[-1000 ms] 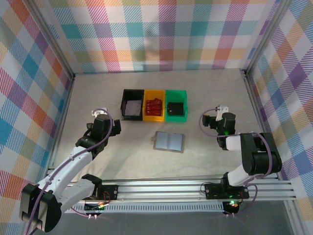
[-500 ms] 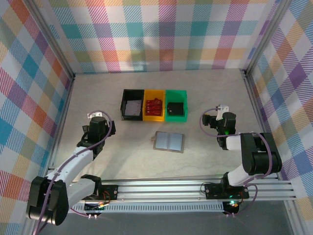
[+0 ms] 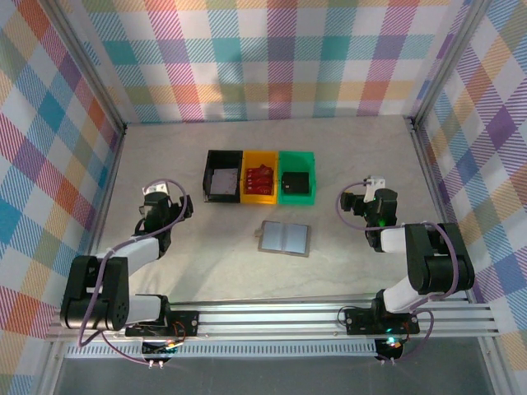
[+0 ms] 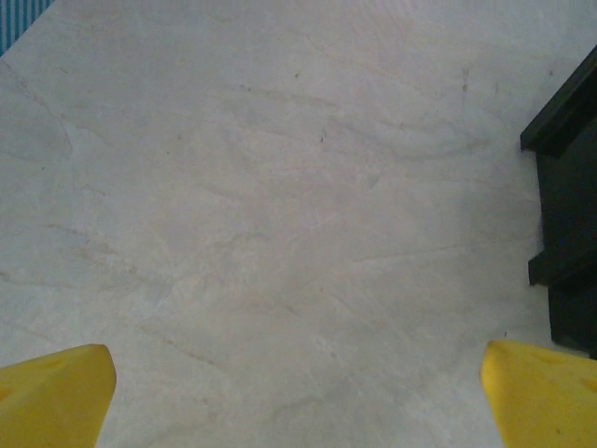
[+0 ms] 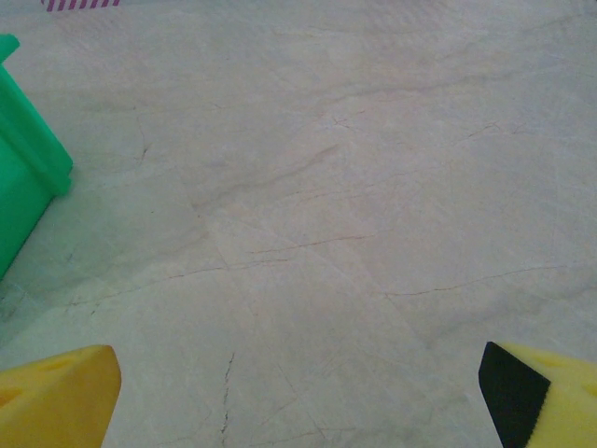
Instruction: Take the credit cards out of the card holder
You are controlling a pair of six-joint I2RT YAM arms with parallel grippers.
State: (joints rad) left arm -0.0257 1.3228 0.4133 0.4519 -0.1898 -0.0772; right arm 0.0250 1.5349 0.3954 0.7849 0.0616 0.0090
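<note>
Card holder (image 3: 285, 238) lay opened flat near the middle of the counter (image 3: 206, 263), with both grey panels facing up. Its long axis ran roughly parallel to the near edge of the counter, and the fold crossed it from near to far. It sat on the near side of a row of three bins, close to them but apart: black bin (image 3: 208, 174), yellow bin (image 3: 260, 154) and green bin (image 3: 296, 154).

No credit cards could be made out in its pockets from overhead. The yellow bin held red items and the black bin a flat grey one. Whether these were cards could not be told.

Left gripper (image 3: 158, 200) stood toward the left edge, level with the bins. Its yellow fingers (image 4: 51, 392) were spread wide over bare counter with nothing between them. Right gripper (image 3: 362, 204) stood toward the right edge, its fingers (image 5: 56, 392) likewise wide and empty, with the green bin at the left of its wrist view.

Governing relation: the card holder lay between the two grippers and closer to the near edge than either. The right gripper was the nearer of the two, and from it the holder lay toward the left edge and the near edge. Both grippers faced the far edge, so any approach would probably call for drawing a wrist back and turning it downward. Because the holder lay flat, one gripper would likely need to pin a panel.
</note>
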